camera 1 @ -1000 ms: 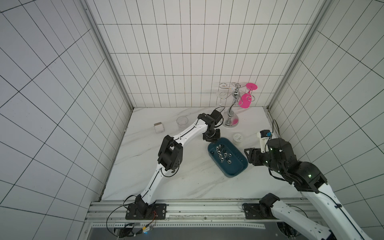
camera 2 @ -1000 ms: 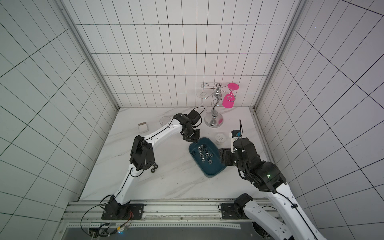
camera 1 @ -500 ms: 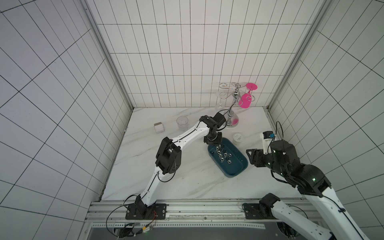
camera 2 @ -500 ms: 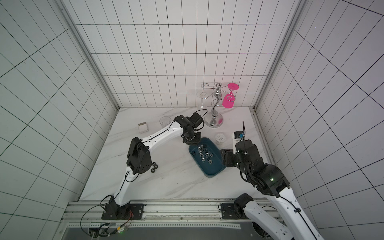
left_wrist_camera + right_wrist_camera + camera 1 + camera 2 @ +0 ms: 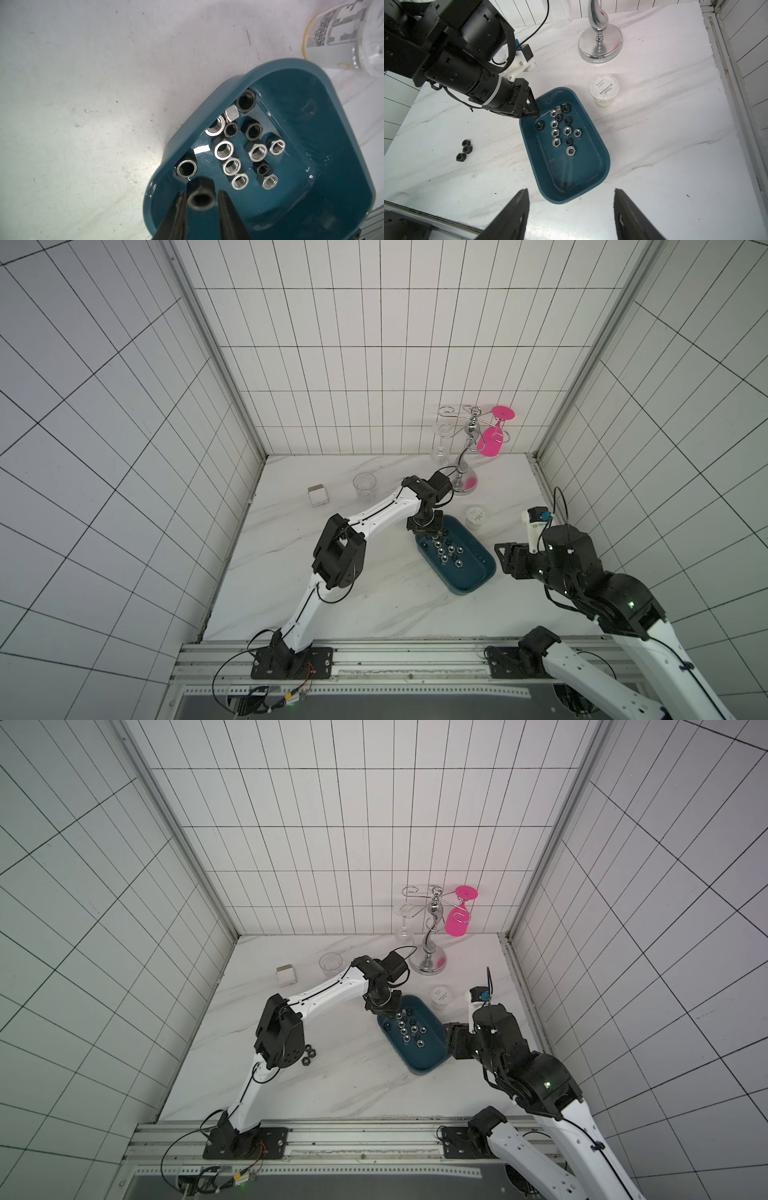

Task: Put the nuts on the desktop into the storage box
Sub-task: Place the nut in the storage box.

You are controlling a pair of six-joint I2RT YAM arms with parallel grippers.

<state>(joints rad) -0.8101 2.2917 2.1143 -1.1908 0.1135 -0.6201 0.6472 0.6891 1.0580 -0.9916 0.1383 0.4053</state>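
Left tool (image 5: 201,194), now above the storage box (image 5: 311,197), still pinches a black nut (image 5: 200,200); three nuts (image 5: 465,149) await; right tool (image 5: 571,193) spread.

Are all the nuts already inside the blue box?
No, three black nuts lie on the table, apart from the box.

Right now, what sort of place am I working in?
Probably a robot test booth, not a real kitchen: white-tiled walls box in a marble desktop, with an aluminium mounting rail along its front.
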